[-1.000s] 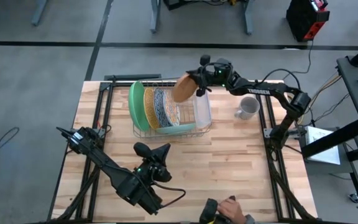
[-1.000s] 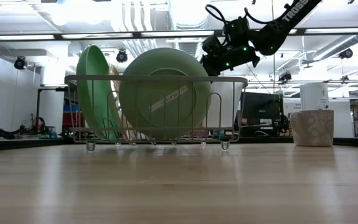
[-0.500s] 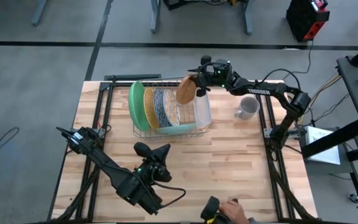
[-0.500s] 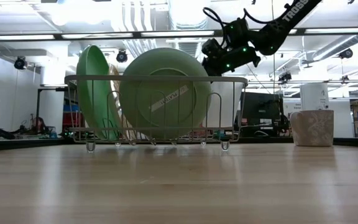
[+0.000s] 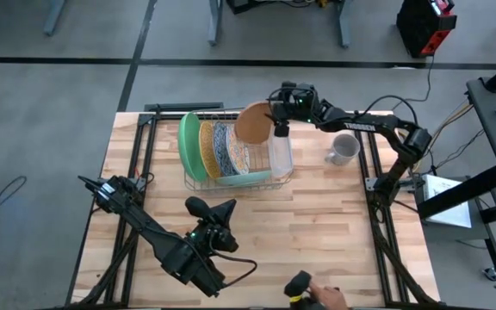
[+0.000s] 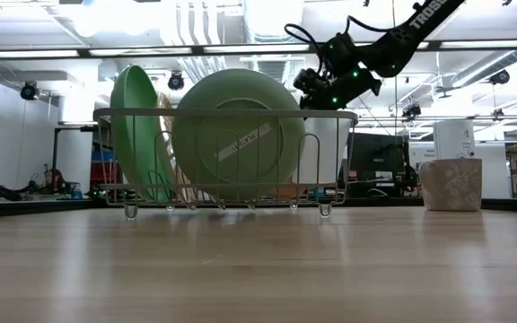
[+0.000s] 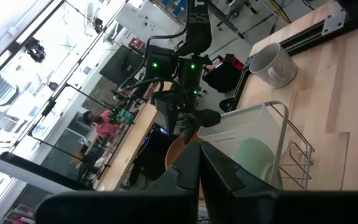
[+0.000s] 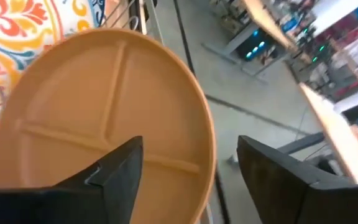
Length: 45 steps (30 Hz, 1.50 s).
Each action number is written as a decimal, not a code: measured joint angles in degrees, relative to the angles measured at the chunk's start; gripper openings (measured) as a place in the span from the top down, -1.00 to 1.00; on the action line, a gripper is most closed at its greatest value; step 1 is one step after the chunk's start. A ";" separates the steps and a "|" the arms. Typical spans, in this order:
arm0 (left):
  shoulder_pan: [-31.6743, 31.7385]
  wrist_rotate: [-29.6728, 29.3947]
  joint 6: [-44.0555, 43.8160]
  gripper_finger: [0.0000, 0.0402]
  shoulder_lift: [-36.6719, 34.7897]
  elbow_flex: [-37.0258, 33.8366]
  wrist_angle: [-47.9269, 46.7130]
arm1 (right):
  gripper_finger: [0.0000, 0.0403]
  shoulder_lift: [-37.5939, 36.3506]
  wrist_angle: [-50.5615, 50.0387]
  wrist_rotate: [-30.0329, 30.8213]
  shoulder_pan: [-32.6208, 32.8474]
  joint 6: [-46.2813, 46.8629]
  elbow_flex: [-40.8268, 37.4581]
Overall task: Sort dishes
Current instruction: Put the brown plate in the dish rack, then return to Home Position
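Observation:
A wire rack (image 5: 231, 155) holds the dishes on edge: a bright green plate (image 5: 185, 146), a gold speckled plate (image 5: 205, 148), a floral plate (image 5: 227, 148) and a pale teal plate (image 6: 238, 135) at the rack's near side. My right gripper (image 5: 275, 116) is open around the rim of a brown three-section plate (image 5: 253, 123) in the rack's far right corner. The low view does not show this plate. My left gripper (image 7: 199, 168) is shut on nothing, at the near left of the table. My right gripper has let go of the brown plate at its rim (image 8: 211, 186) on the side toward the table's right, coming in from the right. One finger (image 8: 120, 177) lies over the sectioned face. The plate rests in the rack, its sectioned face turned up.
A grey mug (image 5: 343, 151) stands right of the rack. A clear bin (image 5: 281, 157) sits at the rack's right end. A person's hand (image 5: 325, 298) with a dark object (image 5: 298, 284) shows at the table's near edge.
My right gripper has turned, and the brown plate has tipped from a steep slant to nearly face up, coming to rest in the rack's far right corner. The person's hand at the near edge has drawn back.

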 joint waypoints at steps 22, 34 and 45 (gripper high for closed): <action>1.01 10.19 16.43 1.00 0.67 0.00 28.22 | -0.35 -22.10 -23.20 -6.49 0.98 16.13 -4.98; 7.89 37.58 59.22 1.00 3.35 0.00 62.15 | -0.23 -42.38 -11.58 -9.41 16.02 23.29 -24.88; 16.18 54.84 67.59 1.00 3.08 0.00 64.77 | -0.13 -60.11 -11.01 -9.39 26.88 24.12 -33.20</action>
